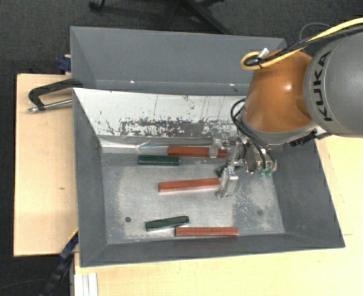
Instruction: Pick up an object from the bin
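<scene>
Reading KUKA on arm (347, 73), hand (226, 187) at middle red bar (184, 185), right end

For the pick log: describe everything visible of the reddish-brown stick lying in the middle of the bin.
The reddish-brown stick is a long, slim, straight bar, evenly coloured and matte. It lies flat on the bin floor near the middle, running roughly left to right. Its right end reaches the claw; contact cannot be confirmed. Nothing else in the bin touches it.
</scene>
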Action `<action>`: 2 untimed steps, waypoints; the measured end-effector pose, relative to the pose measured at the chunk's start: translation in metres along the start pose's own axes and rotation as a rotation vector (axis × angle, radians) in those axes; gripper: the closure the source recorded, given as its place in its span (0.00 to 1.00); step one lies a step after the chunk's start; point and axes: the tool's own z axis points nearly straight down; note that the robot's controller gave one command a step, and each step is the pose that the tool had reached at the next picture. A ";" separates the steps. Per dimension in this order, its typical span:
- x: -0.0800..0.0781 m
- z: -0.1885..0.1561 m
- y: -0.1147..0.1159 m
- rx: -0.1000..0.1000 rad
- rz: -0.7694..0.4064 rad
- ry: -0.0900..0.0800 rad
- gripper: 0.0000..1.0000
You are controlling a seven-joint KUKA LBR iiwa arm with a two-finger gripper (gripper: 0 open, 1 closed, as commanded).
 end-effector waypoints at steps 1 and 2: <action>0.002 0.071 0.019 0.000 -0.134 -0.005 0.00; 0.005 0.086 0.028 0.000 -0.087 -0.006 1.00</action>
